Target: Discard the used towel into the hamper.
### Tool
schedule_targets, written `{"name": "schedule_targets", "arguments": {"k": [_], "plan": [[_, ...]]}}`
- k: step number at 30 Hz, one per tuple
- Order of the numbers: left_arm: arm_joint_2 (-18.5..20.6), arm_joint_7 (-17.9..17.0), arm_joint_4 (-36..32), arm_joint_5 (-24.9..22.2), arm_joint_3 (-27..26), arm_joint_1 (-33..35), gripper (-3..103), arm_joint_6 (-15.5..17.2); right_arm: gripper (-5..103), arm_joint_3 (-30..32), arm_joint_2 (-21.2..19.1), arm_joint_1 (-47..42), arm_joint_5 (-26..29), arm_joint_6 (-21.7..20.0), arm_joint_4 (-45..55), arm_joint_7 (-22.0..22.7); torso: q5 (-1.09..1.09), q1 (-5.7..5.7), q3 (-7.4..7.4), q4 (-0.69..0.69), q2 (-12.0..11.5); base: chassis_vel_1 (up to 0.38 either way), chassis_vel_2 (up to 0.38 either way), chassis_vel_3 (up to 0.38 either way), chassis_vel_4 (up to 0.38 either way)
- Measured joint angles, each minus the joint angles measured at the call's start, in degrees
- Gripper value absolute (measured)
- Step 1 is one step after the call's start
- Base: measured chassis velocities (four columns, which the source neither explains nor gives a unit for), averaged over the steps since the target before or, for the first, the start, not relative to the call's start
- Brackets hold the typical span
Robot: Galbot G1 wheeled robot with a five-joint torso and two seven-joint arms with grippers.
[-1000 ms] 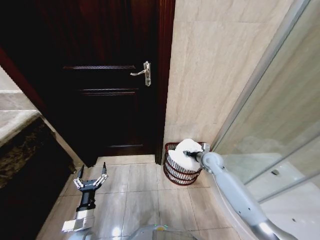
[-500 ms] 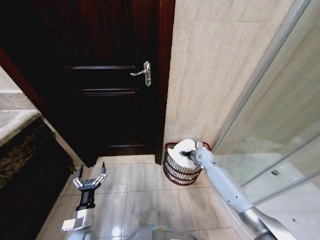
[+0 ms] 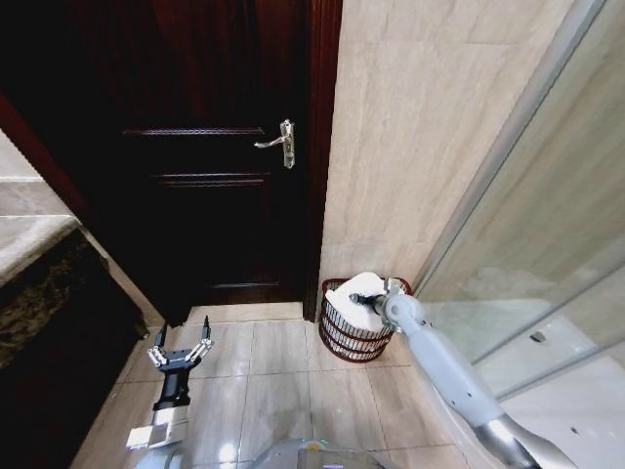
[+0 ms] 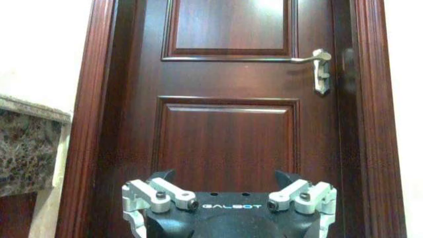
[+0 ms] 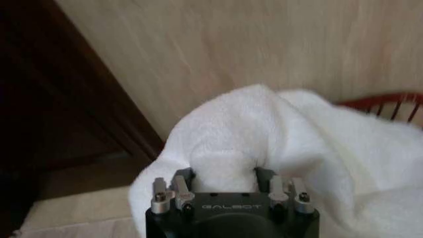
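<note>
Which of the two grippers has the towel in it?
The right gripper, reached out over the hamper by the wall, is opening around the white towel. The left gripper hangs low over the floor tiles near the door, fingers spread and empty.

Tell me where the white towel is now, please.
In the head view the towel bulges over the hamper by the beige wall, right of the dark door, being released by the right hand.

My right gripper (image 5: 225, 174) is opening around a white towel (image 3: 354, 290); the hamper (image 3: 350, 332) is reddish-brown, the door (image 4: 228, 99) dark brown.
</note>
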Motion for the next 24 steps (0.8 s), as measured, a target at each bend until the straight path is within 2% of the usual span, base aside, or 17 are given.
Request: {"name": "schedule_targets", "arguments": {"k": [1,3,4,5,7,8,9,10,18,24], "plan": [[0.0,0.0,0.0,0.0,0.0,0.0,100,0.0,62,0.0,0.0,0.0,0.0,0.0,0.0,0.0,0.00,0.00,0.00,0.00,0.0,0.000,0.000,0.000,0.000],[-0.1,0.0,-0.1,0.2,0.2,0.0,100,0.0,74,0.8,-0.9,-1.6,-0.2,0.3,3.5,0.2,0.02,0.00,0.00,0.00,0.0,0.000,0.000,0.000,0.000],[-0.1,0.0,-0.1,0.4,0.3,-0.1,100,0.0,74,1.3,-1.6,-2.9,-0.3,0.5,5.9,0.4,0.01,0.00,0.00,0.00,0.0,0.000,0.000,0.000,0.000],[-0.1,0.0,-0.1,0.5,0.5,-0.1,100,0.0,84,1.6,-2.2,-3.9,-0.3,0.6,8.0,0.6,0.01,0.00,0.00,0.00,0.0,0.000,0.000,0.000,0.000],[-0.2,0.0,-0.1,0.6,0.6,-0.2,100,0.0,84,1.8,-2.6,-4.7,-0.3,0.8,9.3,0.8,0.01,0.00,0.00,0.00,0.0,0.000,0.000,0.000,0.000],[-0.2,0.0,-0.1,0.8,0.7,-0.2,100,0.0,89,2.0,-2.9,-5.3,-0.3,0.9,10.5,0.9,0.01,0.00,0.00,0.00,0.0,0.000,0.000,0.000,0.000],[-0.3,0.0,-0.1,0.9,0.8,-0.3,100,0.0,89,2.2,-3.1,-5.8,-0.3,1.0,11.6,1.1,0.01,0.00,0.00,0.00,0.0,0.000,0.000,0.000,0.000],[-0.4,0.0,-0.2,1.1,0.9,-0.4,100,0.1,98,2.5,-3.7,-7.4,-0.1,1.3,14.7,1.9,0.01,0.00,0.00,0.00,0.0,0.000,0.000,0.000,0.000],[-0.5,0.0,-0.2,1.4,1.2,-0.8,100,0.4,100,2.1,-3.9,-10.9,0.9,1.4,17.9,2.9,0.00,0.00,0.00,0.00,0.0,0.000,0.000,0.000,0.000],[-0.6,-0.1,-0.1,2.3,2.1,-1.5,100,1.0,100,-1.0,-0.3,-9.3,0.5,1.8,11.8,2.2,0.00,0.00,0.00,0.01,0.0,0.000,0.000,0.000,0.000]]}}
